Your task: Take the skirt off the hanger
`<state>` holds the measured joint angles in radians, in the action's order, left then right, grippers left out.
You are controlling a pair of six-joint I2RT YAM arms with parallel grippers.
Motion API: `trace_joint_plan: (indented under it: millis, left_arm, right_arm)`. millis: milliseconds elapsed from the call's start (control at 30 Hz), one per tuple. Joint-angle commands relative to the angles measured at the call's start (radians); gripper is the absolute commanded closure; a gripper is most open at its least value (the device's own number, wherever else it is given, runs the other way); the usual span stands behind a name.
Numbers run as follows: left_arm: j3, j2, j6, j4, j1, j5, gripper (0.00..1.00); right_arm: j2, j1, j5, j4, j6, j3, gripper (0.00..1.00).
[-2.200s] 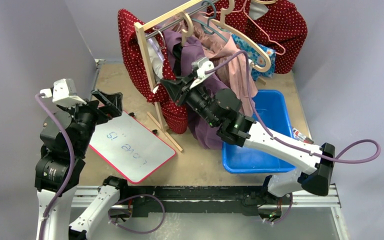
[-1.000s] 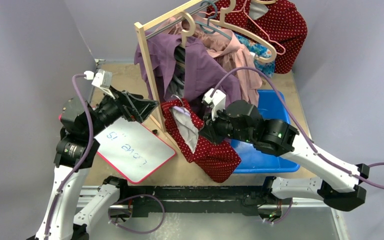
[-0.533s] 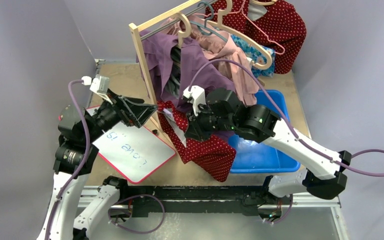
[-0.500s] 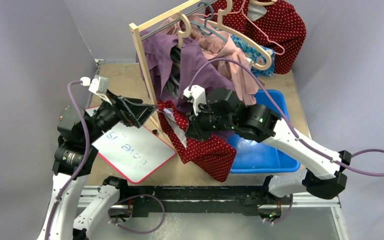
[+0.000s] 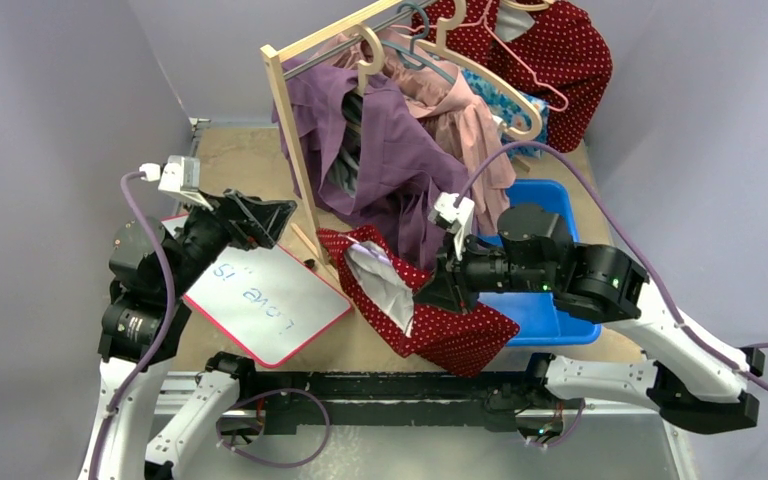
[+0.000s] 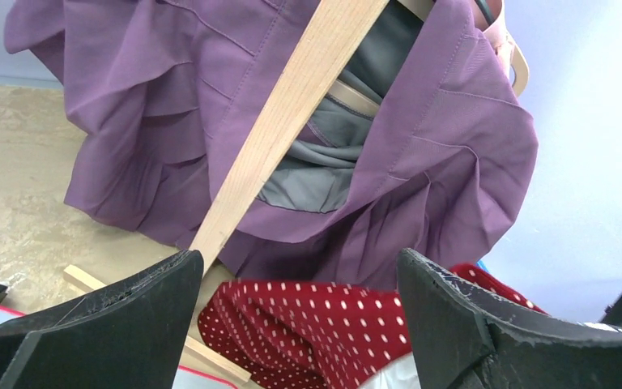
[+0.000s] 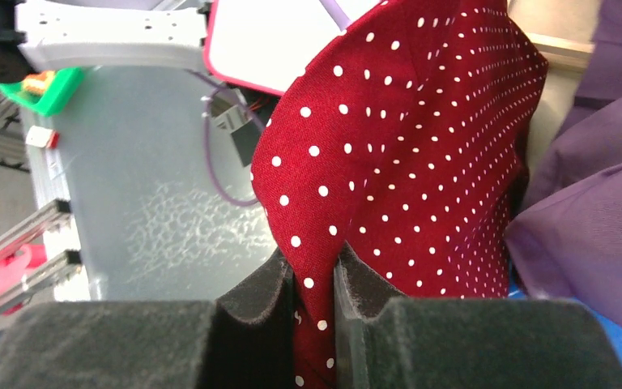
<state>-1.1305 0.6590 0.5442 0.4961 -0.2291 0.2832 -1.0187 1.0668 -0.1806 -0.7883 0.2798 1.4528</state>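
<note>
Your right fingers [image 7: 255,304] are pinching a fold of the red dotted skirt [image 5: 460,330] between closed pads; your left fingers [image 6: 105,324] are gaping wide with nothing between them, hovering just beside the rack post [image 5: 295,150] and above the whiteboard [image 5: 260,295]. The skirt is hanging from your right gripper above the tabletop [image 5: 230,160] between the rack's foot and the blue bin [image 5: 550,215], its white lining showing; I cannot tell whether a hanger is hiding inside the waistband.

The grip is taking only a thin ridge of cloth, so a sharp tug is risking a slip; if a hanger is sitting inside, pulling away is likely dragging it along rather than freeing it. The purple garment [image 5: 390,150] is hanging right against the skirt's far side; its hem is liable to catch and set the light rack swinging. The post is standing between your two arms, so any left reach is having to go round it; the right arm is crossing over the bin's near corner.
</note>
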Motion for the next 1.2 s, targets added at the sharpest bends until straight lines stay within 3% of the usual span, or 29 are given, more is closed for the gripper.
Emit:
trace_joint_plan:
  millis: [0, 167, 267, 500, 600, 733, 967, 1067, 1167]
  left_arm:
    - [-0.011, -0.017, -0.015, -0.026, 0.007, -0.036, 0.11]
    - [-0.014, -0.043, -0.019, -0.01, 0.007, -0.053, 0.11]
    - [-0.009, -0.068, -0.016, -0.011, 0.007, -0.073, 0.12]
    - [-0.015, -0.178, 0.01, 0.018, 0.007, -0.29, 0.19]
    - [-0.024, -0.204, -0.001, 0.032, 0.007, -0.324, 0.26]
    - [-0.01, -0.216, -0.007, -0.002, 0.007, -0.247, 0.33]
    - [0.007, -0.181, -0.02, -0.197, -0.007, 0.096, 0.38]
    - [0.002, -0.156, -0.046, -0.217, -0.013, 0.087, 0.4]
    - [-0.019, -0.137, -0.065, -0.174, -0.013, -0.019, 0.4]
  right_arm:
    - [0.023, 0.004, -0.184, 0.148, -0.019, -0.007, 1.0]
    - [-0.037, 0.005, -0.242, 0.224, -0.059, 0.016, 1.0]
    - [-0.088, 0.005, -0.182, 0.334, -0.041, 0.044, 1.0]
    - [-0.255, 0.004, -0.173, 0.523, 0.006, 0.157, 1.0]
    - [-0.283, 0.004, -0.175, 0.61, 0.042, 0.158, 1.0]
    - [-0.316, 0.004, -0.182, 0.714, 0.092, 0.149, 1.0]
    - [-0.385, 0.004, -0.173, 0.747, 0.135, 0.202, 1.0]
    - [-0.397, 0.004, -0.196, 0.771, 0.146, 0.202, 1.0]
    - [-0.402, 0.004, -0.202, 0.777, 0.153, 0.194, 1.0]
